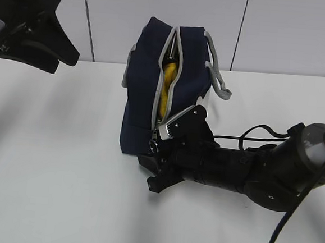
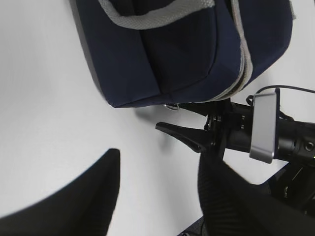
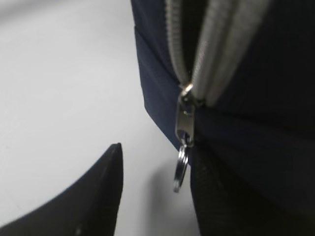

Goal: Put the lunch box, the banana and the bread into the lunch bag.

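The lunch bag (image 1: 145,92) is shown on the white table (image 1: 52,163), its grey zipper (image 1: 164,82) parted, with the yellow banana (image 1: 166,88) visible inside. The right gripper (image 1: 154,165) is placed at the bag's near end, its fingers spread on either side of the ring pull (image 3: 180,169), which is not gripped. The left gripper (image 1: 58,57) is held spread and empty, well apart to the left.
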Available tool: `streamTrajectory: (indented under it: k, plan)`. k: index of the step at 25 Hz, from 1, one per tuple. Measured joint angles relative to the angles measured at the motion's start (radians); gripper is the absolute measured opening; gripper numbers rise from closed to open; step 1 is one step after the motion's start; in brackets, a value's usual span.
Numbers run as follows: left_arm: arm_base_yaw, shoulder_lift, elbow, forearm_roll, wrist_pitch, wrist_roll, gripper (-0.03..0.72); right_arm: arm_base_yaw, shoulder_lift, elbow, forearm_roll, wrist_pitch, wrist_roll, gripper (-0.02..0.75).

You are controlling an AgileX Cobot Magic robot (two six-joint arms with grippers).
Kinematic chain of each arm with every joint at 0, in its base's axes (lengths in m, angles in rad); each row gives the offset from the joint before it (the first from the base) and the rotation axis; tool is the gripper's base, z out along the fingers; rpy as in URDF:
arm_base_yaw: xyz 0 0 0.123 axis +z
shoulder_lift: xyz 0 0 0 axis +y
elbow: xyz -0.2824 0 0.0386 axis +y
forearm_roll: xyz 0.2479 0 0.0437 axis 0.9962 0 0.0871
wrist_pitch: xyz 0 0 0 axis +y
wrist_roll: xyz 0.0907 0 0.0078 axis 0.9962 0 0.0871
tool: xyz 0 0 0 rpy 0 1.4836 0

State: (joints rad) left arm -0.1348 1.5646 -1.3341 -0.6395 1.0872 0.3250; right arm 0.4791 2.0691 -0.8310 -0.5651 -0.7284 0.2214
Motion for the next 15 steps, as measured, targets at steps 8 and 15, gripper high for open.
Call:
streamTrajectory:
  k: [8,15]
  plan:
    - [0.0,0.0,0.0,0.003,0.0,0.0,0.364,0.0,0.0,0.0,0.058,0.0,0.002,0.141]
    - [0.0,0.0,0.0,0.003,0.0,0.0,0.364,0.0,0.0,0.0,0.064,0.0,0.0,-0.015]
